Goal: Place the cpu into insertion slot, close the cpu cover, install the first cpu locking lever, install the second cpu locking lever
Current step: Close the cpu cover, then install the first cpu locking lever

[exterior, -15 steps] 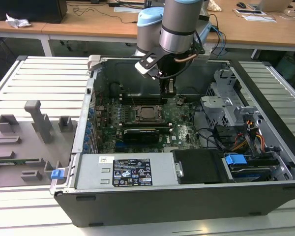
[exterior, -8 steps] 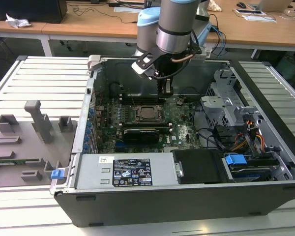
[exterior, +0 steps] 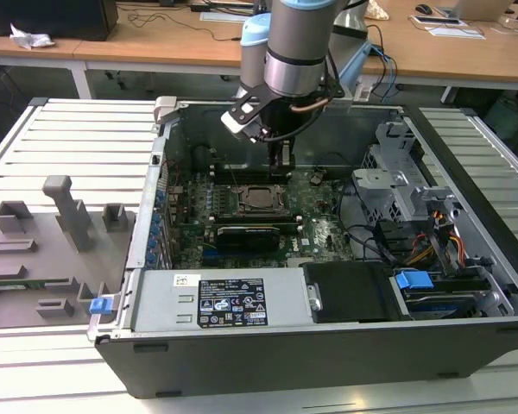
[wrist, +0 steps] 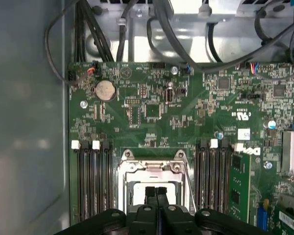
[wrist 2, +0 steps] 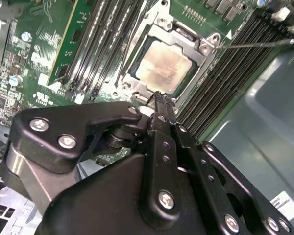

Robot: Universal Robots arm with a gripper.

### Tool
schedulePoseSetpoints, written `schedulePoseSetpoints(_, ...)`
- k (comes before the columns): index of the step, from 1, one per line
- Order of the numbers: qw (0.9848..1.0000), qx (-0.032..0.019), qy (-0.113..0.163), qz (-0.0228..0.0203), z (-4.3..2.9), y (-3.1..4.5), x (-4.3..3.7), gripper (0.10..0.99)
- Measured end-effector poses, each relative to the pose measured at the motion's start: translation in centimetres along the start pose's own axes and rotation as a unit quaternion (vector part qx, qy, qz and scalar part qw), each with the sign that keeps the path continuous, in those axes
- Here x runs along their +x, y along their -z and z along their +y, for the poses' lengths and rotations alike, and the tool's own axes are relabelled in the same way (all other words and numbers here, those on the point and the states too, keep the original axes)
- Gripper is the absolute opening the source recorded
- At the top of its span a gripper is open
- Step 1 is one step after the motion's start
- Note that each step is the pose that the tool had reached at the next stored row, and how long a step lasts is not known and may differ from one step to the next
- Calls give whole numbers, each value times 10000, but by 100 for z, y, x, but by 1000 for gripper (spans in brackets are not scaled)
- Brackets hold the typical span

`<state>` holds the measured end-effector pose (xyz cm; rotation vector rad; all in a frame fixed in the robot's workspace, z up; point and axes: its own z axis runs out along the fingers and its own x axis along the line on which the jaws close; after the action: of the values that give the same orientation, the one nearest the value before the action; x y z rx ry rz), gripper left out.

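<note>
The cpu (wrist 2: pixel 162 67) lies flat in the insertion slot (exterior: pixel 242 203) on the green motherboard (wrist: pixel 186 122). Its silver-grey top shows through the window of the cpu cover (wrist 2: pixel 206 49), which lies framed around it. The black fingers (wrist: pixel 150 195) are pressed together with nothing between them, their tips just over the socket's edge in the second wrist view. A thin locking lever (wrist 2: pixel 255 44) juts from the cover's corner across the memory slots (wrist 2: pixel 220 83). In the exterior view the arm (exterior: pixel 298 43) reaches down into the open computer case (exterior: pixel 242 354) on a slatted bench (exterior: pixel 78 138).
</note>
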<state>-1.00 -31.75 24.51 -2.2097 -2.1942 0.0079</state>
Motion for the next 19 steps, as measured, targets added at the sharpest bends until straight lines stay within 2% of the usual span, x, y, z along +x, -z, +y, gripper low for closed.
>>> schedulePoseSetpoints(7, 10000, -1, 2, 0, -118, -14, -1, 106)
schedulePoseSetpoints(15, 10000, -1, 2, 0, -176, -24, -1, 106)
schedulePoseSetpoints(16, 10000, -1, 2, 0, -204, -25, -1, 106)
schedulePoseSetpoints(19, 10000, -1, 3, 0, -211, 4, -1, 106)
